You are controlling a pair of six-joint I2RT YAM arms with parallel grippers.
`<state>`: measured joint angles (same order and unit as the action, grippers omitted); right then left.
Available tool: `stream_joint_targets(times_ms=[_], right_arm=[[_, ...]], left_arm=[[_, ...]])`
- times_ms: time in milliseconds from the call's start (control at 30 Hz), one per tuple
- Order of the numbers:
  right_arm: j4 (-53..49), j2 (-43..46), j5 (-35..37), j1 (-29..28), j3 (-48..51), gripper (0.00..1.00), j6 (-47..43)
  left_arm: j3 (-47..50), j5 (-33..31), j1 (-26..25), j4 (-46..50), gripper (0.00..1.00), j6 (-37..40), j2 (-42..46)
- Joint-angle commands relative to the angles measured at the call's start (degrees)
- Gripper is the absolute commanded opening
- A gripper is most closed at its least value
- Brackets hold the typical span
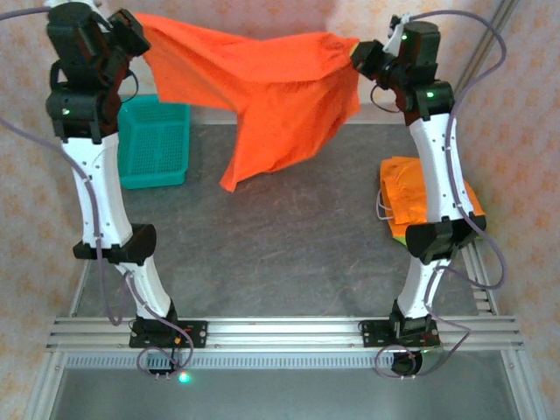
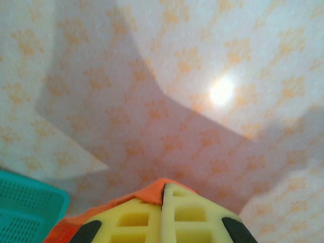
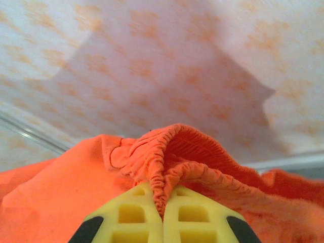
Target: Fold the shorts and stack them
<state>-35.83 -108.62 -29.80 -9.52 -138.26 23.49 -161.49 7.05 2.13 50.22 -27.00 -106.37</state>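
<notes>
Shorts (image 1: 271, 96), one bright orange pair, hang in the air at the table's 12 o'clock, stretched between the two arms. The left gripper (image 1: 131, 35) is clamped tight on one corner of the cloth at about 11 o'clock. In its wrist view only a thin rim of orange shows above the closed yellow fingers (image 2: 136, 217). The right gripper (image 1: 359, 57) at 1 o'clock is likewise fully closed, pinching the gathered elastic waistband (image 3: 172, 152). One leg sags down toward the centre of the grey table (image 1: 289, 254).

A folded stack (image 1: 407, 188) of orange shorts lies at 3 o'clock, beside the right arm. A teal basket (image 1: 157, 140) sits at 10 o'clock.

I judge the step in hand to be spreading: the pair is lifted and pulled wide, not yet laid down. The next move probably calls for both arms to lower together onto open table at the centre, keeping tension so the cloth lands flat and the drooping leg does not bunch underneath.
</notes>
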Motion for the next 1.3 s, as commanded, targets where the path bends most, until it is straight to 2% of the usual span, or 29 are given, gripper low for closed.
stream_joint_targets(times_ms=[0,167,267,367,500,567,700,767,900,1000,1100,1267], right_arm=[[6.6,5.5,-6.2,2.3,0.5,0.0,-0.8],[24.9,19.3,-9.4,5.3,29.0,0.0,-3.3],[34.8,28.5,-8.7,7.1,50.0,0.0,-6.2],[35.4,34.9,-5.9,7.2,65.1,0.0,-13.5],[34.9,40.5,-6.8,7.2,80.5,0.0,-17.4],[35.6,44.1,-6.6,7.2,86.4,0.0,-16.3],[32.9,51.1,0.8,7.1,93.5,0.0,-11.1],[30.5,53.7,2.1,7.1,95.0,0.0,-9.0],[24.0,57.0,-1.9,7.1,95.7,0.0,-6.7],[20.2,58.2,-5.1,6.8,95.6,0.03,-4.8],[16.2,58.0,-6.8,5.5,94.8,0.03,-2.5],[6.2,56.8,-4.4,2.0,94.6,0.03,-1.5]], left_arm=[[8.5,1.4,0.1,-12.5,0.0,0.1,12.3],[37.5,2.9,-0.2,-26.7,0.0,5.9,32.6],[55.6,7.9,-0.9,-33.8,0.0,7.5,43.1],[72.1,11.3,-4.2,-36.7,0.0,9.3,51.8],[92.2,8.6,-9.3,-37.0,0.0,11.7,61.6],[97.8,7.6,-9.6,-35.9,0.0,11.4,64.3],[99.3,6.2,-9.6,-31.4,0.0,12.0,65.8],[97.6,6.5,-9.6,-28.5,0.0,13.0,64.8],[93.5,4.4,-9.6,-21.6,0.0,15.2,62.8],[92.5,0.4,-9.6,-19.5,0.0,14.8,62.7],[91.0,-0.9,-9.6,-17.6,0.0,14.8,61.8],[88.0,0.7,-9.6,-13.3,0.0,15.6,60.0]])
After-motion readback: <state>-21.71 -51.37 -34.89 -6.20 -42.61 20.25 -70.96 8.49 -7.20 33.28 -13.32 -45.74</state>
